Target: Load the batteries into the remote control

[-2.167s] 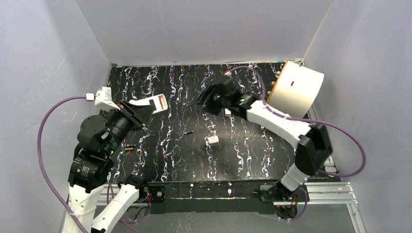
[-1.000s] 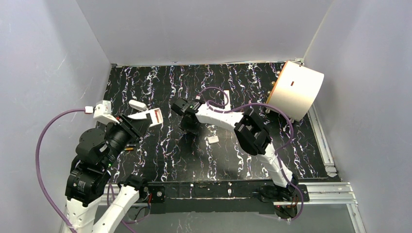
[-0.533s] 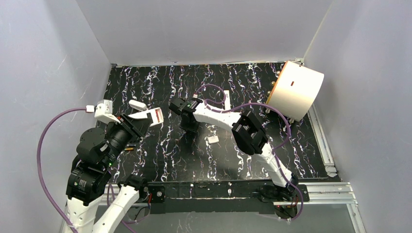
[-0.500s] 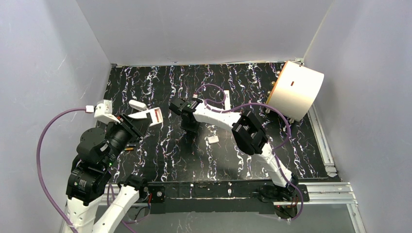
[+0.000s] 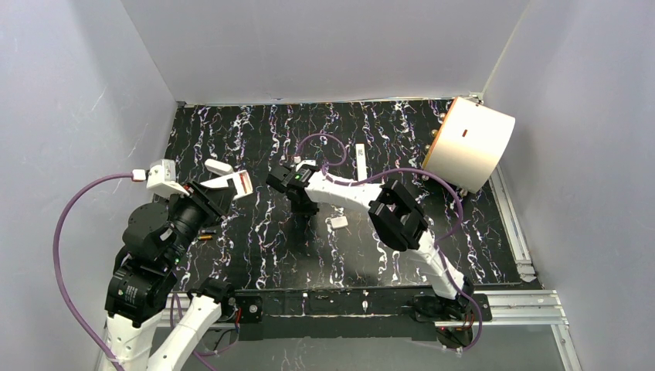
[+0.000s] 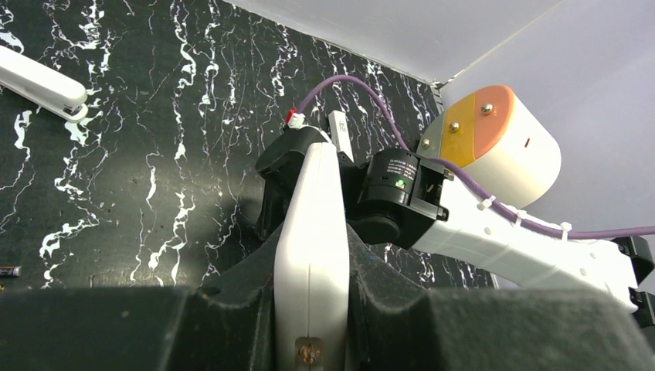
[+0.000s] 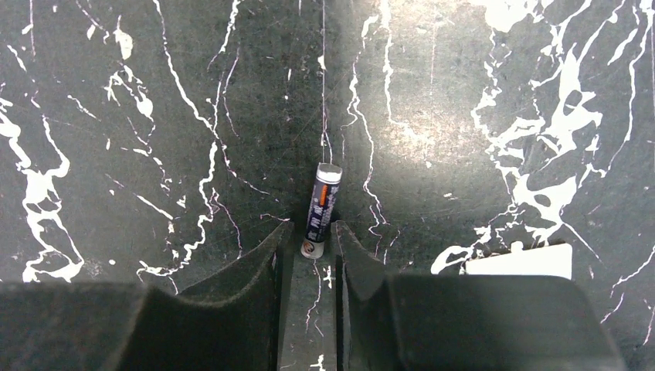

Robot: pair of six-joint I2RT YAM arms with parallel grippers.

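Lilac-grey walls (image 5: 309, 46) enclose a black, white-veined desk (image 5: 255, 255) with three batteries (image 5: 205, 236), a remote and a white stapler: left fingers (image 6: 193, 325) clench the remote (image 6: 313, 232), right fingers (image 7: 232, 309) flank one battery (image 7: 320, 207), grip unclear.

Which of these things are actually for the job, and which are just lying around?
For the job: remote in the left gripper; battery at the right gripper; two other batteries.
Lying about: white stapler; white strip; small white piece; big drum.
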